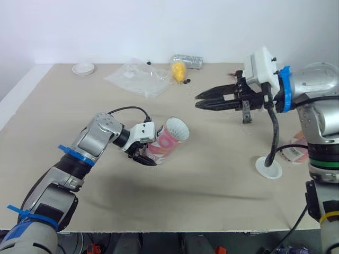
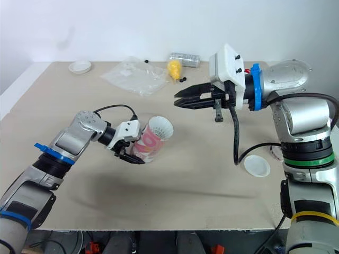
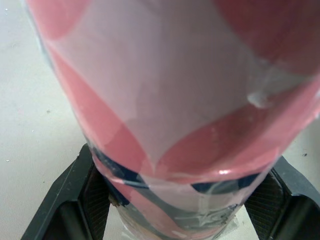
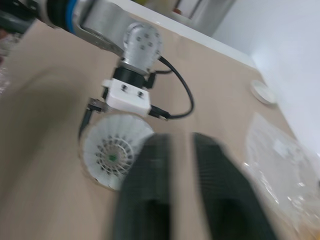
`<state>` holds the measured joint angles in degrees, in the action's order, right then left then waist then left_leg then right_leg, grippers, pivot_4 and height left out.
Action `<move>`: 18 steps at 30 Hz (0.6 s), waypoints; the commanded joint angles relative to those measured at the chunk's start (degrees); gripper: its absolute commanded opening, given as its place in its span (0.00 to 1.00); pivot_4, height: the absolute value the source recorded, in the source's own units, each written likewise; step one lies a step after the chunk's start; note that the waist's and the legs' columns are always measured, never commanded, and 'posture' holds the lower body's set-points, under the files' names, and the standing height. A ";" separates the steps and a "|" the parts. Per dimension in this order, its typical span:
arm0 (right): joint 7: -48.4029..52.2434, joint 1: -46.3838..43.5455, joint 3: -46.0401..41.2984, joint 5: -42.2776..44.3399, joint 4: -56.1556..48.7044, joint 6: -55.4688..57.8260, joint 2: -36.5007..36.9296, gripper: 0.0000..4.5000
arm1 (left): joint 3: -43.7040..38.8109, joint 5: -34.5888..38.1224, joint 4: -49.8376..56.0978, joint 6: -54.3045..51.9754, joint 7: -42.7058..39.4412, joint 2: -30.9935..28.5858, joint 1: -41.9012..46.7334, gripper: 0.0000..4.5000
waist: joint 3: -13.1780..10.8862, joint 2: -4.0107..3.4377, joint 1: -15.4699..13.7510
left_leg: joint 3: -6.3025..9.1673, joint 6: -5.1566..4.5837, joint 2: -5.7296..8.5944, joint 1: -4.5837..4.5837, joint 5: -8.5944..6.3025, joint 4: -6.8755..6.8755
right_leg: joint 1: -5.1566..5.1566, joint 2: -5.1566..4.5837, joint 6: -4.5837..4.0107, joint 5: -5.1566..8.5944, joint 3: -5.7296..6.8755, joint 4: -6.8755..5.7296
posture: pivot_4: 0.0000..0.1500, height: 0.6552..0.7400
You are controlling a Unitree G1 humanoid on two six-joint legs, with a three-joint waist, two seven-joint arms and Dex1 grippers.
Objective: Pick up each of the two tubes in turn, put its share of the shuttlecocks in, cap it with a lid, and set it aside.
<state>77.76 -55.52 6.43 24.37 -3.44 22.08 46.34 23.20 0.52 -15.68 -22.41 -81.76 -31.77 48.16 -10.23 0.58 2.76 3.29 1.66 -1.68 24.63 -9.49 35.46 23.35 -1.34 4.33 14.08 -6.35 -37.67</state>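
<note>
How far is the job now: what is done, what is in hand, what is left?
Done: shuttlecocks sit in the tube. In hand: the left gripper holds that tube, uncapped; the right gripper is nearly shut and empty. Left: cap it with the lid, set it aside, then fill and cap the second tube, perhaps the pink thing beside the lid.

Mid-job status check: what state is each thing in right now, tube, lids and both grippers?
Left gripper: shut on the tube, holding it tilted.
Tube: uncapped, shuttlecocks showing at its mouth.
Right gripper: nearly shut, empty, raised.
Near lid: loose on the table, beside the right arm.
Far lid: loose, at the far left corner.
Plastic bag: lying crumpled.
</note>
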 commanded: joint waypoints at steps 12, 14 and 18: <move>9.31 -9.38 17.82 -17.83 10.47 -14.50 -7.94 0.02 | 1.33 -0.28 0.56 -1.49 -1.21 0.11 1.93 0.73 | 0.00 0.00 0.02 | 0.00 0.01 -0.01 0.02 -0.01 -0.02 | 0.06 0.02 0.10 -0.02 0.02 -0.06 | 1.00 1.00; 10.79 -10.45 19.22 -19.16 12.44 -15.60 -8.99 0.02 | 1.36 -0.33 0.46 -1.40 -1.26 0.14 2.06 0.73 | 0.00 0.00 -0.02 | 0.03 0.02 0.00 0.02 -0.01 -0.02 | 0.08 0.02 0.10 0.01 0.04 -0.11 | 1.00 1.00; 13.66 -11.85 21.82 -20.83 15.49 -16.15 -11.68 0.02 | 1.44 -0.28 0.57 -1.51 -1.47 0.17 2.21 0.73 | 0.00 0.00 -0.01 | 0.04 0.03 0.01 0.03 -0.02 -0.02 | 0.09 0.01 0.10 0.07 0.04 -0.23 | 1.00 1.00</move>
<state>88.74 -65.49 27.77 4.01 12.14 6.86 35.00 24.19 0.27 -15.30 -23.82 -83.03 -31.80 49.44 -10.23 0.58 2.75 3.34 1.69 -1.67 24.65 -9.51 35.45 23.45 -1.33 4.41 14.17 -6.31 -37.97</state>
